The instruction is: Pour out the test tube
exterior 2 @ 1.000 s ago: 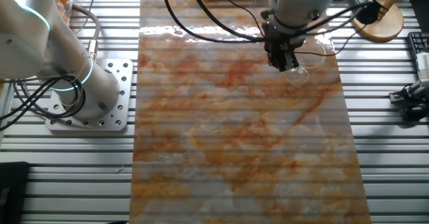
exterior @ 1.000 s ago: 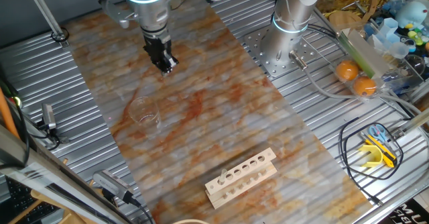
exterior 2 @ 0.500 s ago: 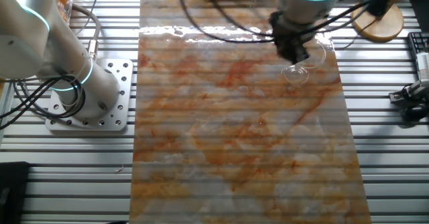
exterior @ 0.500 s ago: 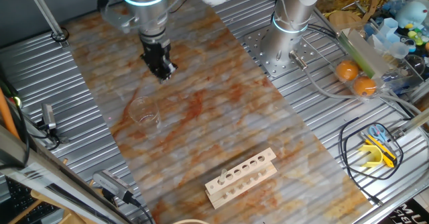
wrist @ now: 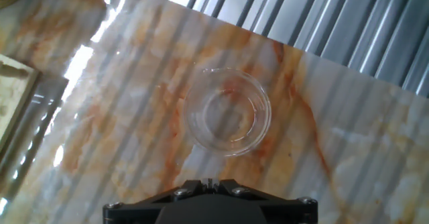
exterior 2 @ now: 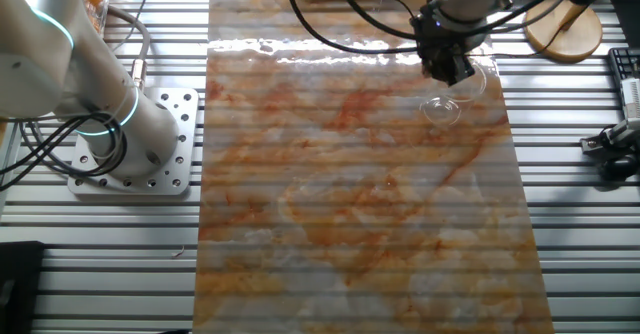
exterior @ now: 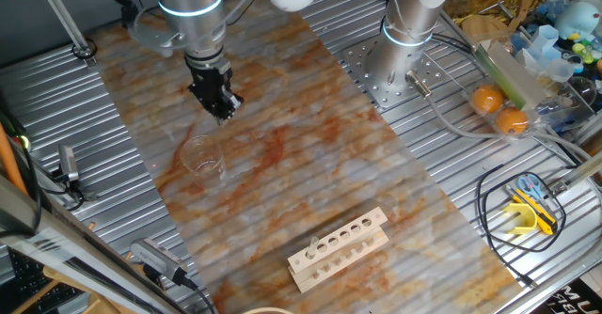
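1. One fixed view: the jaws hang dark and close together above the marbled surface (exterior: 310, 164), up and just beyond the glass beaker (exterior: 202, 154). I cannot tell whether they are clamped on anything. There is a pale glint at their tip, but I cannot make out the test tube itself. The holes of the wooden rack (exterior: 339, 248) near the front look empty, except one near its left end that holds a clear tube.
2. The other fixed view: the jaws sit just beside the beaker (exterior 2: 442, 108), partly overlapping its rim. From here the arm's body hides their gap. To pour well, I judge I should bring the tip squarely over the beaker mouth, then tilt slowly and keep low, so nothing spills onto the surface.
3. Hand view: the beaker (wrist: 228, 110) sits ahead of centre, open mouth up, apparently empty. Only the hand's black fingers show at the bottom edge, closed together, with no tube visible. The rack (wrist: 13, 96) is cut off at the left.
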You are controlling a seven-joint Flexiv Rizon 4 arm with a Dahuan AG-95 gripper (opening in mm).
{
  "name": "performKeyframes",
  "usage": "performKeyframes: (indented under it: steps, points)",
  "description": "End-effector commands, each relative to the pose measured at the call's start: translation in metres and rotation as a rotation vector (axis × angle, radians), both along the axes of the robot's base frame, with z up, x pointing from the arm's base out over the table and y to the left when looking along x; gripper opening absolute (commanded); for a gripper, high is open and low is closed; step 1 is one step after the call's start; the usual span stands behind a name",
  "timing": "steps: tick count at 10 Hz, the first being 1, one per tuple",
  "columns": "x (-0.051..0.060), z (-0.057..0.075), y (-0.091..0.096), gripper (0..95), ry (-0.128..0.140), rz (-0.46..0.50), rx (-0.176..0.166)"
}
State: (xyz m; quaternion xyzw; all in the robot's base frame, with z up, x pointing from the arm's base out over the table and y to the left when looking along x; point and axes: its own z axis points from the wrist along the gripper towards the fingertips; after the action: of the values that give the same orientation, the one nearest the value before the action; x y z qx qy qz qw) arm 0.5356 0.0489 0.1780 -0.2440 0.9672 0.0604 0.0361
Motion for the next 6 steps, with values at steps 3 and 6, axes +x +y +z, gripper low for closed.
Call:
performKeyframes:
  steps: [3, 6]
  points:
    - [0.0032, 0.0001, 0.0023, 0.0, 0.0, 0.033, -0.002]
    - [0.0065, 0.0009, 0.0063, 0.0, 0.025, 0.008, -0.02]
